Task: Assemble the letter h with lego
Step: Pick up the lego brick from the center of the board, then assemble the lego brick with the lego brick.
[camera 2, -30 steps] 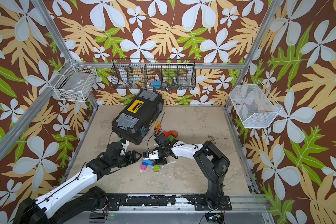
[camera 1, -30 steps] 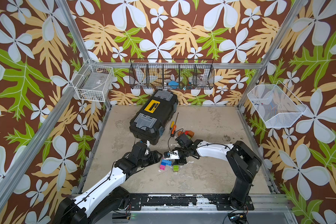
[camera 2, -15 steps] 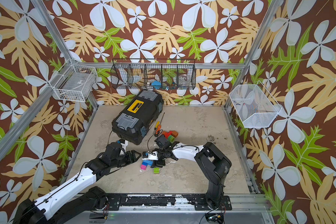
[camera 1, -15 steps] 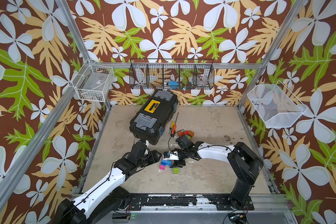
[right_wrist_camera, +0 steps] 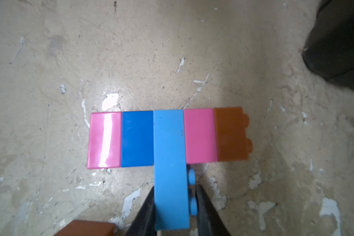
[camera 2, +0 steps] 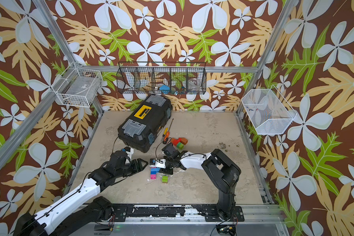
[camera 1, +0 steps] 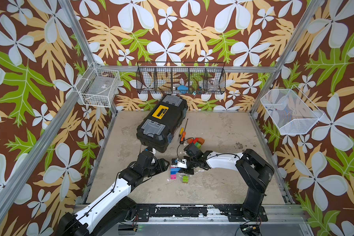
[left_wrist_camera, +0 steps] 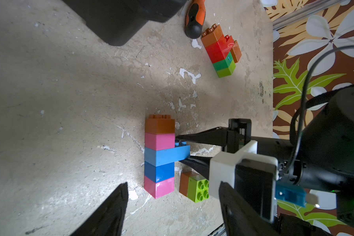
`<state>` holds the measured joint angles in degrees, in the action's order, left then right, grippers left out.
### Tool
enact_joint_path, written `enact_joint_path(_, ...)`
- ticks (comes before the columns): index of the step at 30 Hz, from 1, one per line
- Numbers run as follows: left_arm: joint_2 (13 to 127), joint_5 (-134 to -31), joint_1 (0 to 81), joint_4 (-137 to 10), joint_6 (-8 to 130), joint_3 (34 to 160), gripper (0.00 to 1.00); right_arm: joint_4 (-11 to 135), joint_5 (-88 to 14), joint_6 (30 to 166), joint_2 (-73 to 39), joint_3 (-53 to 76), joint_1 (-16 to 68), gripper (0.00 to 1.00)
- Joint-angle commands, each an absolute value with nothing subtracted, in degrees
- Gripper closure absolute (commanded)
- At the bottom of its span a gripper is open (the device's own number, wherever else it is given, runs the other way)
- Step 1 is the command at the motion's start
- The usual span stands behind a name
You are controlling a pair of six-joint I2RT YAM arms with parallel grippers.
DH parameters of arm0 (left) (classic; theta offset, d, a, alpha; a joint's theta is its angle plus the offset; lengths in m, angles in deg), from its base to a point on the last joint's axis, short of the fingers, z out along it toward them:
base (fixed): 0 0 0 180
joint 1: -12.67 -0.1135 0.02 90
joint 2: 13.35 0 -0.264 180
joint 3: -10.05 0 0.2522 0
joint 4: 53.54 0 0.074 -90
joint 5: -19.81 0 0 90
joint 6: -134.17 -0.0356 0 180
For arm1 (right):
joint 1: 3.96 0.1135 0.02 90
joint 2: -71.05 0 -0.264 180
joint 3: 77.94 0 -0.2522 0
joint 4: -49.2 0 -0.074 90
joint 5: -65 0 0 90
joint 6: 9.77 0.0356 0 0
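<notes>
The right jaws are pinched narrow on the free end of the light-blue brick (right_wrist_camera: 170,163), with one finger (right_wrist_camera: 145,212) on its smooth face and the other against its studs. That long brick points straight out of the jaws. Its far end is locked into a column (right_wrist_camera: 199,135) of pink, dark blue, light blue, pink and orange-brown bricks. The column lies flat on the tabletop (right_wrist_camera: 172,51) with its long axis crosswise to the right jaws, making a T.

Just beside the right jaws sits a lime brick (left_wrist_camera: 197,189), studs up, with an orange-brown brick (left_wrist_camera: 184,182) against it.

The left jaws stand wide and hold nothing. The column's pink end is just ahead of them, and the column runs lengthwise away, studded orange end farthest.

Well beyond both jaws lies a short stack (left_wrist_camera: 219,53) of orange-brown, red, green and lime bricks. A screwdriver (left_wrist_camera: 194,18) and then a black toolbox (camera 1: 161,122) lie farther still.
</notes>
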<state>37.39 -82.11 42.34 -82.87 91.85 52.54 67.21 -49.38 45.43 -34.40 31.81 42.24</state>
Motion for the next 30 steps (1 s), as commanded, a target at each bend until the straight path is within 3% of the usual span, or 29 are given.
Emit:
enact_joint_path(1, 37.2, -82.4, 42.1, -84.0, 91.6, 53.0, 0.26, 62.9, -47.6, 45.9, -33.0, 33.5, 42.3, 0.75)
enact_joint_path(4, 36.5, -83.0, 42.0, -84.8, 91.7, 53.9, 0.25, 60.4, -48.5, 44.7, -30.7, 35.2, 42.4, 0.83)
enact_joint_path(8, 36.1, -84.2, 41.8, -88.0, 90.0, 58.3, 0.21, 53.5, -46.8, 43.2, -25.6, 39.4, 43.2, 0.83)
enact_joint_path(17, 34.6, -84.5, 41.6, -98.0, 72.4, 73.1, 0.02, 37.2, -26.0, 26.8, -10.5, 52.0, 50.5, 0.83)
enact_joint_path(24, 35.5, -91.3, 41.7, -97.2, 61.3, 77.2, 0.02, 17.4, -18.3, 9.1, -1.5, 64.4, 56.8, 0.83)
enact_joint_path(26, 35.3, -93.3, 41.8, -95.6, 58.4, 76.1, 0.08, 13.8, -14.1, 5.2, -1.6, 66.1, 58.6, 0.83)
enact_joint_path(30, 34.0, -88.8, 45.3, -93.8, 49.0, 72.7, 0.11, 12.9, -8.8, 0.2, -1.1, 67.5, 61.4, 0.83)
